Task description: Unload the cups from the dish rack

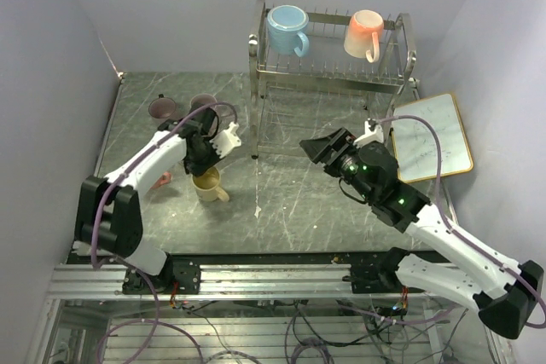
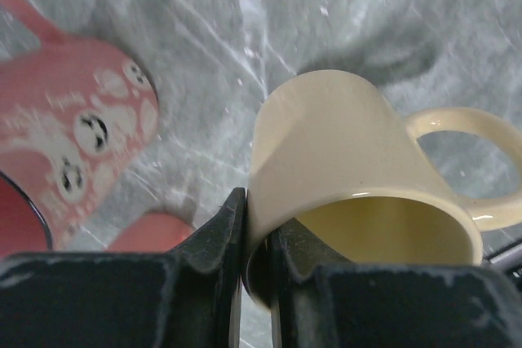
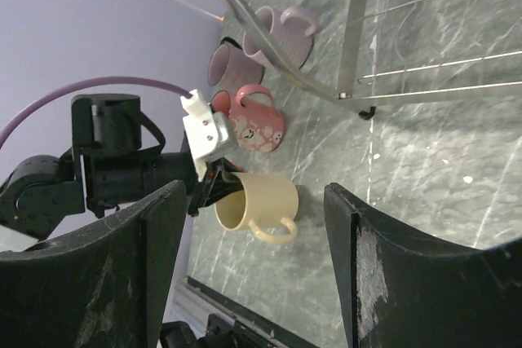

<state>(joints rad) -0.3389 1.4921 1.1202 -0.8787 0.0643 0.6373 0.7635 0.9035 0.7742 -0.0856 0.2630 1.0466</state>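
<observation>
My left gripper (image 1: 205, 170) is shut on the rim of a pale yellow mug (image 1: 209, 186), one finger inside and one outside (image 2: 214, 238), holding it upright at the table. The mug shows close in the left wrist view (image 2: 351, 177) and in the right wrist view (image 3: 257, 201). A red-pink patterned mug (image 2: 73, 144) sits beside it. Two mauve mugs (image 1: 162, 109) (image 1: 203, 104) stand behind. A light blue mug (image 1: 287, 29) and a peach-orange mug (image 1: 364, 33) sit on the top tier of the chrome dish rack (image 1: 328, 74). My right gripper (image 1: 320, 149) is open and empty in front of the rack.
A gold-framed whiteboard (image 1: 431, 136) lies on the table right of the rack. Purple walls close in on the left, back and right. The rack's lower tier (image 3: 424, 46) is bare wire. The metal rail (image 1: 256, 279) runs along the near edge.
</observation>
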